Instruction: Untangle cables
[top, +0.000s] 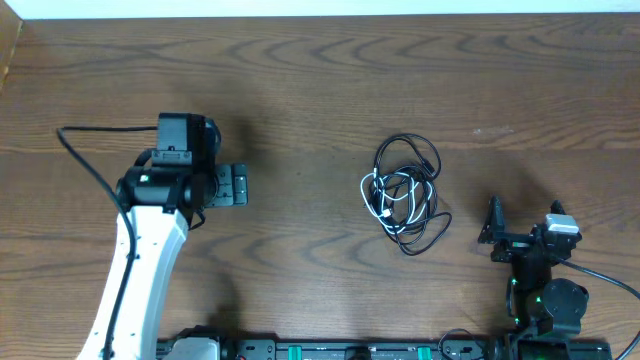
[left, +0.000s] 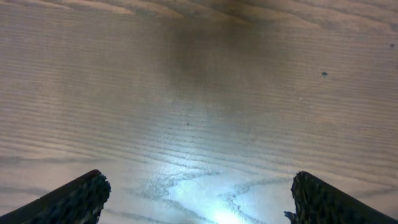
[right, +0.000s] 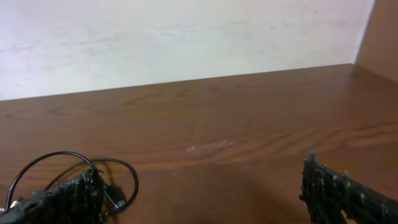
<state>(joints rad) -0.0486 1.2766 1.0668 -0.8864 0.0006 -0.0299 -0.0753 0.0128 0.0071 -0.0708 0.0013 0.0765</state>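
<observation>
Cables (top: 402, 193) near right tool (top: 523, 225), apart

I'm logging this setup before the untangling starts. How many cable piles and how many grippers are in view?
Tangled pile of thin black and white cables: 1
Open black two-finger grippers: 2, left gripper and right gripper
Total: 3

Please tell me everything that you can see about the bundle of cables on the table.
The cables lie as one loose tangle on the wooden table, right of its middle. Several thin black cords make overlapping round loops, and a shorter white cord winds through the left part, with what looks like a small plug end. They look like smooth, flexible, plastic-coated wire. The bundle lies flat, not yet separated. Only the table touches it.
</observation>
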